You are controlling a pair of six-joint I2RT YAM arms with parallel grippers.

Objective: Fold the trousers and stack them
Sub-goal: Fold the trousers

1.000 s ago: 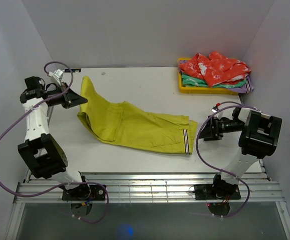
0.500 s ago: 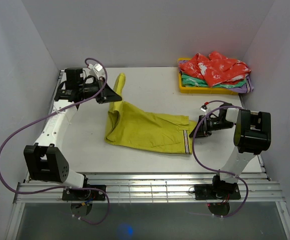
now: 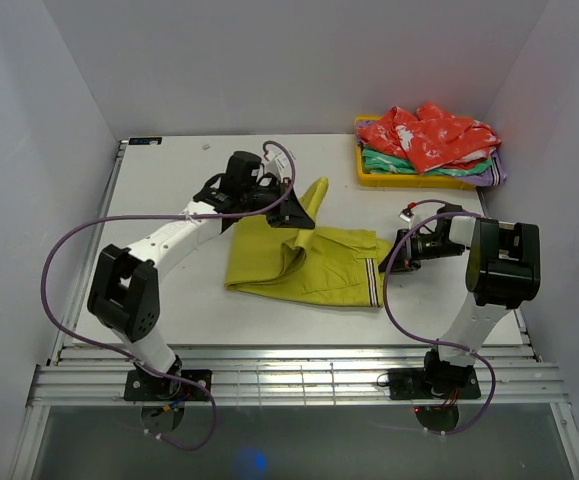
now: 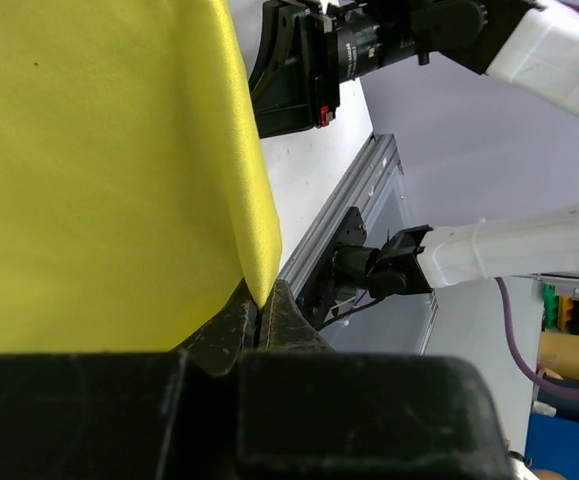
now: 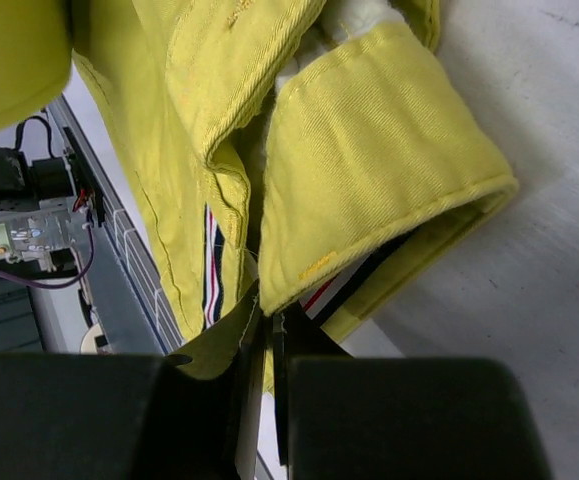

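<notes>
While the left fingers (image 3: 294, 213) pinch a leg end held up over the middle and the right fingers (image 3: 393, 254) clamp the waistband, the trousers (image 3: 299, 265) lie mid-desk (image 3: 169, 180), fold half made, stacking not yet done.

No lettering, number or brand name could be read in any view. The nearest thing to a sign was a white round emblem on a blue object (image 4: 572, 448) at the lower right corner of the left wrist view. It was cut off by the frame edge and too blurred to make out. In the same view a small red mark (image 4: 324, 114) sat on the black end of the right arm (image 4: 389, 40), but no characters showed on it.
</notes>
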